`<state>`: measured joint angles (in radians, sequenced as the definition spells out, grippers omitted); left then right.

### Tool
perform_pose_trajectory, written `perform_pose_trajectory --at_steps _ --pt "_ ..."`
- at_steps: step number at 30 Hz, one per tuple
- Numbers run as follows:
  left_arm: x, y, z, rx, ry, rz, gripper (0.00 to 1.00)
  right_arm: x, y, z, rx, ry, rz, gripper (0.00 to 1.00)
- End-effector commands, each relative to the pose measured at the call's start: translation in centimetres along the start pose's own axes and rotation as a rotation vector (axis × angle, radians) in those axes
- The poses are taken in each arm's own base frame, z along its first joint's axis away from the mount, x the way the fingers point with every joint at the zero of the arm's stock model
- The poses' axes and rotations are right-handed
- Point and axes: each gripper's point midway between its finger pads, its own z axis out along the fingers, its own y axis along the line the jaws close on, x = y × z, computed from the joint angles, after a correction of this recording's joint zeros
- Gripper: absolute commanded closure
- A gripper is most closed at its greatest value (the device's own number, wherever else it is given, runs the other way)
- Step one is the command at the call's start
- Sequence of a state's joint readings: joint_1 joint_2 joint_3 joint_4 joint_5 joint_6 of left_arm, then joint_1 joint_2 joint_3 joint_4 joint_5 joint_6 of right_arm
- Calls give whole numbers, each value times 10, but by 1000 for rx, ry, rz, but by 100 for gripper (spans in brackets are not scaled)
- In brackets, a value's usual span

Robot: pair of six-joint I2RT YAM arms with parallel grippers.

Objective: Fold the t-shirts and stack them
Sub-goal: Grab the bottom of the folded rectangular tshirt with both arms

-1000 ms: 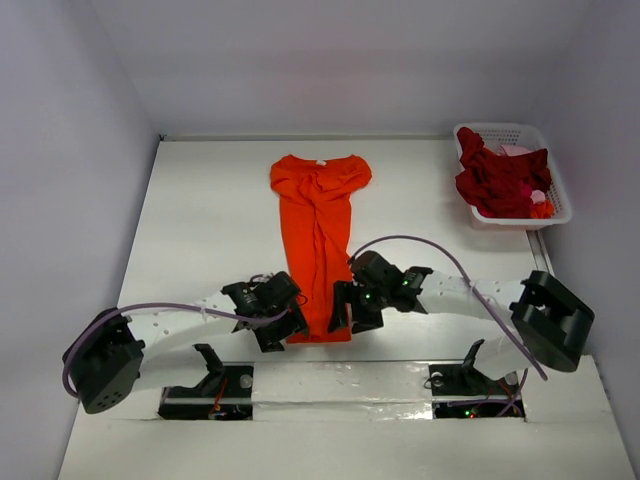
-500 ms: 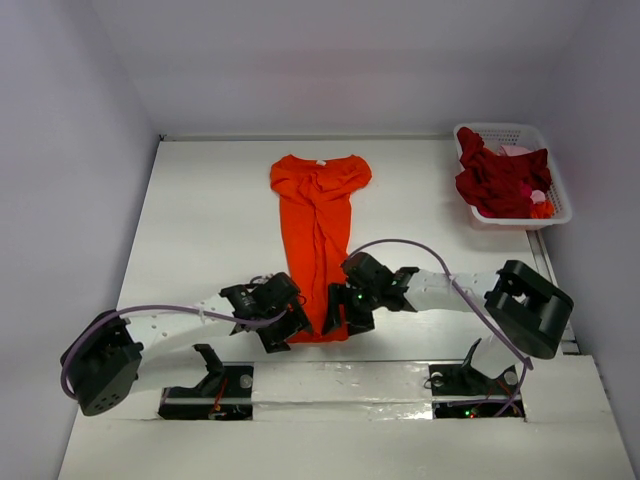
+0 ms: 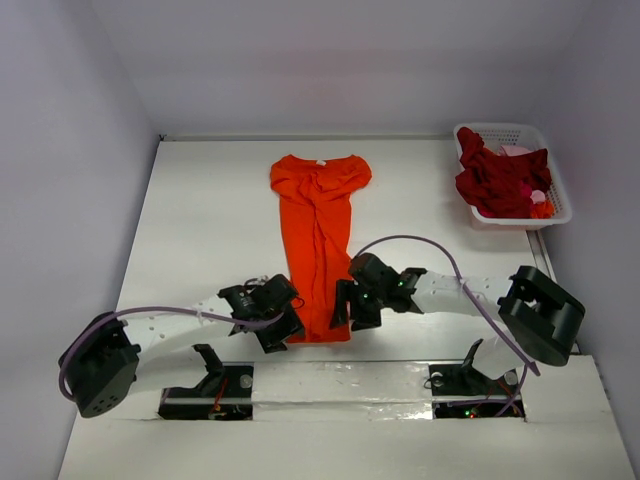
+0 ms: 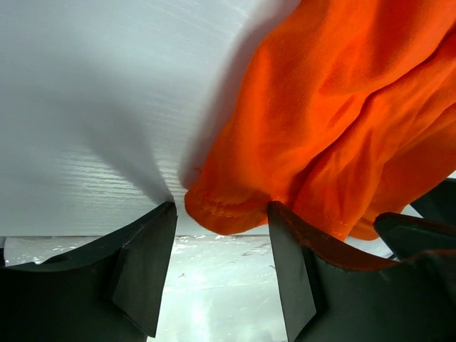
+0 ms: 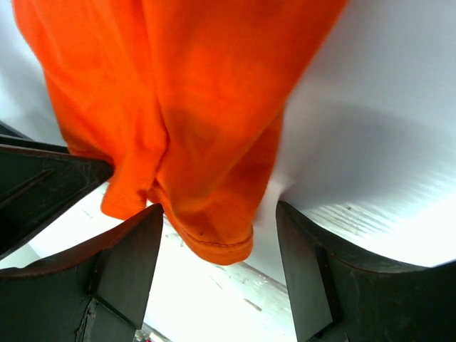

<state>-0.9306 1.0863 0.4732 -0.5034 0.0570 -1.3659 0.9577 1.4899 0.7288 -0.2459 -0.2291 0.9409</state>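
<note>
An orange t-shirt (image 3: 318,230) lies on the white table (image 3: 210,230), folded lengthwise into a narrow strip with its collar at the far end. My left gripper (image 3: 290,328) stands at the near left hem corner. In the left wrist view the jaws of this gripper (image 4: 221,210) are open, with the hem corner (image 4: 228,214) between their tips. My right gripper (image 3: 342,312) is at the near right hem corner. In the right wrist view the right gripper (image 5: 217,210) is open around the hanging hem (image 5: 214,242). Dark red t-shirts (image 3: 500,180) and a pale pink one (image 3: 515,151) lie heaped at the back right.
A white lattice basket (image 3: 558,190) at the back right holds the heaped shirts. Grey walls close in the table on the left, back and right. The arm bases sit on a strip at the near edge (image 3: 340,385).
The left jaws have narrowed around the hem corner. The right gripper shifted slightly at its corner. The orange shirt lies as before.
</note>
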Motion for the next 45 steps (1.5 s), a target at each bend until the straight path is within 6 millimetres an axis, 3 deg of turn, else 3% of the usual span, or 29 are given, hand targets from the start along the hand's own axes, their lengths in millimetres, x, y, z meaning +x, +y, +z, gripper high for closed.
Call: perform_pose_trajectory --at_steps 1,9,26,32,37,45 --pt "-12 16 8 -96 -71 14 48 2 -7 -1 27 -16 10 30" --pt "-24 11 5 -114 -136 -2 49 4 -7 -2 17 -18 11 30" --pt "-11 12 1 -134 -131 13 51 1 -3 1 7 -19 0 32" --pt "-11 17 9 -163 -131 14 57 2 -5 2 12 -13 2 33" --pt "-11 16 7 -154 -130 10 72 3 -5 3 10 -13 5 33" --pt "-11 15 6 -149 -131 2 80 2 -5 3 11 -16 1 35"
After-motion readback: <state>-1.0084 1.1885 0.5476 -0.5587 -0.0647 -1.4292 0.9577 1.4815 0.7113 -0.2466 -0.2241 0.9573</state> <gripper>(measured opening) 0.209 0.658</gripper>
